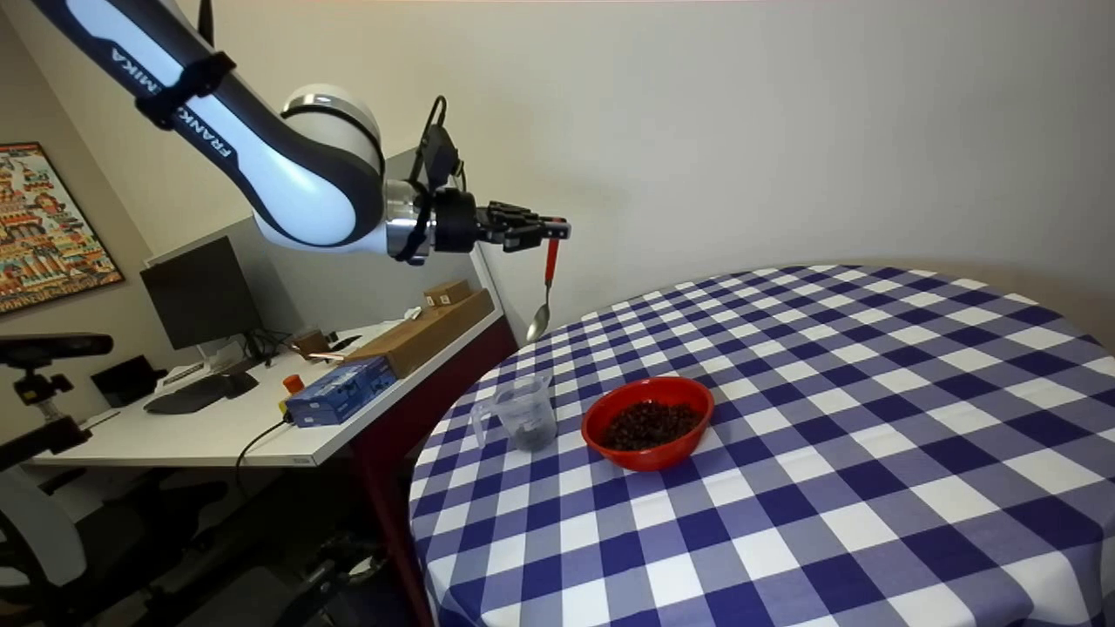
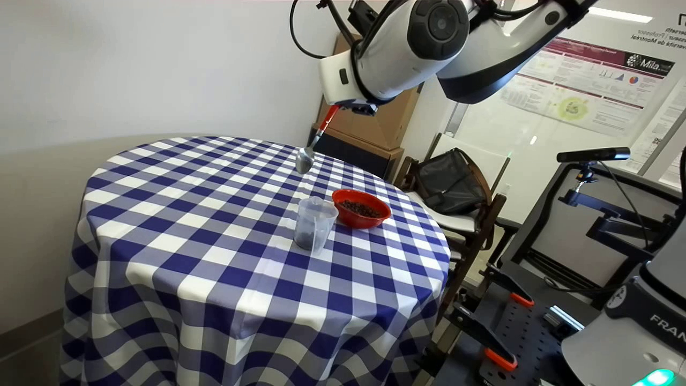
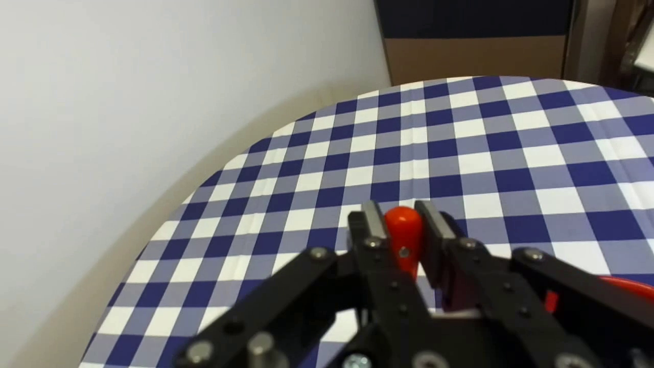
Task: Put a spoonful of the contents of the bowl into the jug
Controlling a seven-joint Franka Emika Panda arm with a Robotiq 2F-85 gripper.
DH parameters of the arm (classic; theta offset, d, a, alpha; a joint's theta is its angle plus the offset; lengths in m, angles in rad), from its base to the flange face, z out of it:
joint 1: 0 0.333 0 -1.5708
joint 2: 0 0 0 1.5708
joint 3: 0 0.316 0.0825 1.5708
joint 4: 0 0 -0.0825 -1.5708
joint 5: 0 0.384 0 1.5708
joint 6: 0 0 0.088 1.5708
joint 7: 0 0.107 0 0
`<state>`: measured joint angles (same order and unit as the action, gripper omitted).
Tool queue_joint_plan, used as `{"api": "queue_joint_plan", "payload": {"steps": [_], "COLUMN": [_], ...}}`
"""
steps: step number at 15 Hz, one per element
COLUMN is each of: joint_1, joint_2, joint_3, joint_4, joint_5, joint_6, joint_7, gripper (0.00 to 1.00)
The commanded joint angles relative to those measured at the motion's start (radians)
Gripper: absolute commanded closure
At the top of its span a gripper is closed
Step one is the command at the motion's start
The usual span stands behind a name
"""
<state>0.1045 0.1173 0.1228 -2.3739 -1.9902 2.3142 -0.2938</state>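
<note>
My gripper [image 1: 556, 228] is shut on the red handle of a spoon [image 1: 550, 261], near the handle's end. In the wrist view, the fingers [image 3: 401, 222] stand on both sides of the handle [image 3: 404, 232]. The spoon hangs slightly tilted, its metal bowl end [image 2: 305, 160] down and above the table; I see no contents on it. The clear jug [image 1: 523, 409] stands upright on the table, also in an exterior view [image 2: 315, 222], with something greyish at its bottom. The red bowl [image 1: 645, 459] beside it holds small dark pieces [image 1: 649, 425]. Its rim [image 3: 631, 286] shows at the wrist view's right edge.
A blue-and-white checked cloth covers the round table [image 1: 836, 418], which stands beside a wall [image 1: 784, 131]. A white desk [image 1: 261, 444] with a blue box [image 1: 340, 392] and a monitor [image 1: 202, 292] is near the table. A chair [image 2: 455, 214] stands behind the bowl.
</note>
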Motion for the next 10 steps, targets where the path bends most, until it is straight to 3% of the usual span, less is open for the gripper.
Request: {"api": "queue_joint_plan", "payload": {"steps": [1, 10], "joint_1": [-0.018, -0.098], "joint_2": [-0.023, -0.029], "joint_3": [-0.023, -0.103], "joint_4": [0.025, 0.083], "joint_5": [0.009, 0.193], "joint_6": [-0.016, -0.083], "joint_7": [0.006, -0.056], "gripper": [0.95, 0.95]}}
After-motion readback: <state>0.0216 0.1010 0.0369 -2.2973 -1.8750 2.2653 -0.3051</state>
